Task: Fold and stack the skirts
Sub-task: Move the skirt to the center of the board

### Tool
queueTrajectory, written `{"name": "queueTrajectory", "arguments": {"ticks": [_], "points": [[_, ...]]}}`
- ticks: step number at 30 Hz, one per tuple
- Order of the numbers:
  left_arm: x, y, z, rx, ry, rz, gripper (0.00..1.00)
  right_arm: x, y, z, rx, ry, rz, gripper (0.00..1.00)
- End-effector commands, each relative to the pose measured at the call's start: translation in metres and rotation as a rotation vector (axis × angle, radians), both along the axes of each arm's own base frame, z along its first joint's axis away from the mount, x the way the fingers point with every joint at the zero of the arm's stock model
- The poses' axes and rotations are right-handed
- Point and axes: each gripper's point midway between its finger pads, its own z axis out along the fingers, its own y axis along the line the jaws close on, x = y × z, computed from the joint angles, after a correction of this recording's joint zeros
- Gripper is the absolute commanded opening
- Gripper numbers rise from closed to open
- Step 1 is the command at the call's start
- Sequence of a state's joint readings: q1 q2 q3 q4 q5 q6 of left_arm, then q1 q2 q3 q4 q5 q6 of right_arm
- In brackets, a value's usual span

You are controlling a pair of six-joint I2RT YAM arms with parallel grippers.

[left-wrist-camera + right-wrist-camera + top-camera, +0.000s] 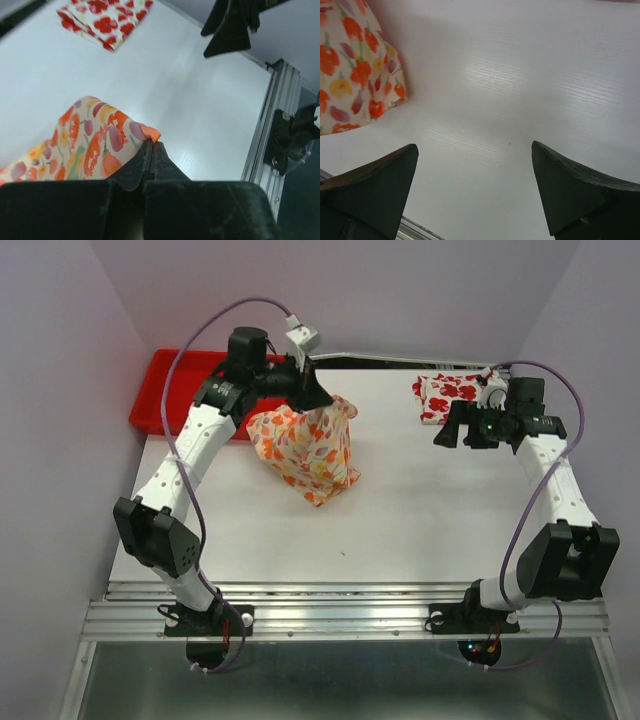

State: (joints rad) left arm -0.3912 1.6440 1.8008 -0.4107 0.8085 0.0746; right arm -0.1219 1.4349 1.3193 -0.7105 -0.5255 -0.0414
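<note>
The left pincer (151, 148) is pinching the cream skirt (85, 145) by its corner, the limp, seemingly light cloth sagging below it, while the right pincer (474, 150) is gaping empty.

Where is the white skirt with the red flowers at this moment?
In the top view the white skirt lies at the far right corner of the table, just beyond the open right pincer, which partly hides it.

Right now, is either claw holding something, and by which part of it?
The left claw is shut on the cream skirt, pinching its orange-hemmed edge. The right claw is open and holds nothing.
</note>
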Motion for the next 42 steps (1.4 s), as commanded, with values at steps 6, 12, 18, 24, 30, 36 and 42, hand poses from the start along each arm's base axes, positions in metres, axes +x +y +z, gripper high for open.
{"name": "queueTrajectory", "arguments": {"ticks": [6,12,18,24,30,36,42], "points": [[-0.074,-0.042,-0.173,0.276,0.146,-0.232,0.00,-0.026,0.000,0.003,-0.049,0.013,0.035,1.00],[-0.144,-0.076,-0.246,0.461,0.153,-0.448,0.00,-0.041,-0.007,-0.008,-0.094,0.067,0.023,1.00],[-0.188,-0.092,-0.264,0.521,0.138,-0.585,0.00,-0.048,-0.006,-0.020,-0.089,0.116,0.029,1.00],[-0.182,-0.098,-0.223,0.482,0.061,-0.530,0.54,-0.055,0.007,-0.032,-0.017,0.154,0.063,1.00],[-0.134,-0.063,-0.104,0.352,-0.133,-0.337,0.95,-0.057,0.029,-0.045,0.138,0.184,0.086,0.95],[-0.052,0.036,-0.054,0.340,-0.146,0.022,0.98,-0.041,0.061,-0.056,0.320,0.234,0.128,0.83],[-0.023,0.107,-0.085,0.376,-0.016,0.228,0.98,-0.011,0.110,-0.063,0.343,0.242,0.221,0.83]]}}
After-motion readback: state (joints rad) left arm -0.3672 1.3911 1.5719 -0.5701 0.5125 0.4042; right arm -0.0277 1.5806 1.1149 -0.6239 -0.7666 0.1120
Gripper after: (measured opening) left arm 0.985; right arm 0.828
